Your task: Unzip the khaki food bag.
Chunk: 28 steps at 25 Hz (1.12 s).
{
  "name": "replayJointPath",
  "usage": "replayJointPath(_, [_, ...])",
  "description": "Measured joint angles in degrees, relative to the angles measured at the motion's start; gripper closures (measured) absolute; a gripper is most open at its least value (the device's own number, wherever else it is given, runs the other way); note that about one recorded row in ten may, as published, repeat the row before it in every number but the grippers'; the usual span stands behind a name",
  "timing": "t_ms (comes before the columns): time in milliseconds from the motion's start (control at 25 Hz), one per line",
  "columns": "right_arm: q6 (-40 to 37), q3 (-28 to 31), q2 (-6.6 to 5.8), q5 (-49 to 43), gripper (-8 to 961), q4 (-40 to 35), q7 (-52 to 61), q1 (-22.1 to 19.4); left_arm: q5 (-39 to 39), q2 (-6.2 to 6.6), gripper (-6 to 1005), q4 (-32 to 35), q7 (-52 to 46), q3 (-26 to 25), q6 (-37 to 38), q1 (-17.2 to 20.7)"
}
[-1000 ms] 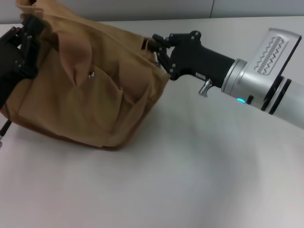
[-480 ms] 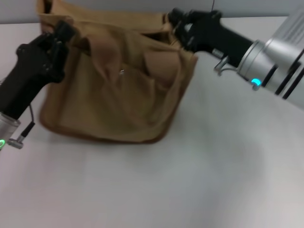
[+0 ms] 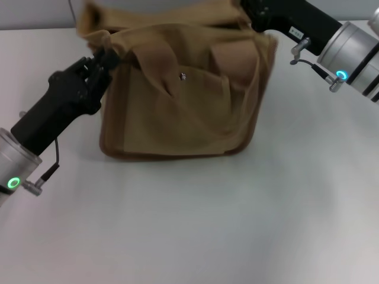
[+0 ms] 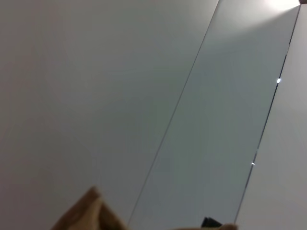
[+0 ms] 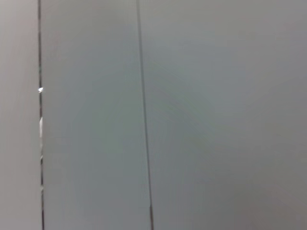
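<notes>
The khaki food bag [image 3: 183,106] stands on the white table [image 3: 195,225] in the head view, boxy, with a strap handle draped over its front and a silver snap [image 3: 182,76] on the pocket. My left gripper [image 3: 103,59] is against the bag's upper left end, touching the fabric. My right gripper [image 3: 256,13] is at the bag's upper right corner, its tip hidden by the bag and the picture's top edge. A scrap of khaki fabric [image 4: 88,215] shows in the left wrist view. The zipper is not visible.
The table's far edge [image 3: 35,28] runs just behind the bag, with a grey wall beyond. Both wrist views show mostly grey wall panels with seams [image 5: 144,120]. Bare tabletop lies in front of the bag.
The bag and both arms have shifted rightward in the head view. The bag now stands more upright and square. My right gripper has risen to the picture's top edge.
</notes>
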Motion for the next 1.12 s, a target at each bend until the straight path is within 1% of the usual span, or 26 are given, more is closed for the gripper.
replayJointPath(80, [-0.25,-0.04,0.01,0.40,795,-0.01,0.17,-0.32,0.00,0.11,882,0.16,-0.29,0.29,0.31,0.45])
replayJointPath(160, [-1.99,0.06,0.01,0.78,786,-0.07,0.34,-1.31,-0.01,0.36,849,1.00,-0.33,0.47,2.87,2.17])
replayJointPath(200, [-5.39,0.16,-0.06,0.88,781,-0.82,1.33,-2.59,-0.02,0.55,833,1.64,-0.18,0.46,4.18,3.05])
replayJointPath(240, [-5.39,0.16,-0.06,0.88,776,-0.82,1.33,-2.59,-0.03,0.80,817,2.74,0.02,0.61,5.82,3.98])
replayJointPath(280, [-7.95,0.02,-0.09,0.90,771,-1.75,2.42,-3.32,-0.03,1.45,801,4.67,0.18,1.22,8.12,5.53])
replayJointPath(320, [-11.03,-0.18,-0.14,0.90,766,-3.06,3.82,-4.03,-0.04,1.72,784,5.22,0.19,1.41,8.61,5.90])
replayJointPath(360, [-15.08,-1.25,-0.21,0.63,715,-4.90,5.60,-4.82,-0.01,2.63,768,6.14,0.11,2.07,9.97,6.68])
replayJointPath(400, [-22.04,-5.05,-0.53,0.10,664,-8.66,9.53,-6.34,0.01,3.58,752,6.71,-0.01,2.74,11.32,7.28])
replayJointPath(440, [-22.04,-5.05,-0.53,0.10,612,-8.66,9.53,-6.34,0.01,3.58,735,6.71,-0.01,2.74,11.32,7.28])
replayJointPath(480, [-29.86,-13.41,-1.37,-0.19,561,-13.63,15.15,-8.04,1.79,6.61,719,7.06,-0.23,4.63,14.33,7.91])
replayJointPath(520, [-29.86,-13.41,-1.37,-0.19,520,-13.63,15.15,-8.04,3.32,8.22,642,7.11,-0.27,5.50,15.54,7.88])
replayJointPath(560, [-33.66,-19.54,-1.80,-0.21,479,-16.10,18.39,-8.82,5.63,9.63,566,7.12,-0.43,6.27,16.21,7.69])
replayJointPath(600, [-36.65,-24.28,-2.10,-0.13,437,-18.06,20.61,-9.48,10.13,12.32,489,7.22,-1.02,7.39,17.32,7.19])
replayJointPath(640, [-39.20,-28.73,-2.18,-0.01,396,-19.80,22.31,-10.16,13.80,13.75,454,7.36,-1.71,7.86,17.89,6.91])
replayJointPath(680, [-42.24,-33.11,-1.89,0.15,355,-21.70,22.87,-11.25,15.53,14.53,418,7.63,-2.07,8.00,18.17,6.88])
replayJointPath(720, [-43.72,-35.30,-1.48,0.17,314,-22.91,22.79,-11.96,17.45,15.21,383,8.06,-2.46,8.05,18.51,7.02])
replayJointPath(760, [-44.57,-36.76,-0.97,0.09,283,-23.92,22.27,-12.64,18.37,15.54,348,8.81,-2.55,8.05,18.66,7.45])
replayJointPath(800, [-44.93,-40.48,-0.19,-0.01,252,-25.12,21.64,-13.50,19.01,15.75,312,9.55,-2.66,8.05,18.75,7.93])
replayJointPath(840, [-44.93,-40.48,-0.19,-0.01,221,-25.12,21.64,-13.50,19.49,15.92,277,10.80,-3.01,8.05,18.85,8.69])
replayJointPath(960, [-43.65,-43.20,-0.05,0.05,129,-24.34,21.51,-13.74,20.41,15.93,208,12.79,-3.81,7.92,18.95,9.66])
replayJointPath(1080, [-42.00,-43.32,-0.04,0.10,122,-23.30,21.44,-13.64,21.56,15.80,140,13.28,-4.37,7.65,18.99,9.60])
replayJointPath(1120, [-41.67,-43.33,-0.03,0.10,120,-23.18,21.43,-13.61,21.78,15.76,140,13.29,-4.50,7.63,18.99,9.51])
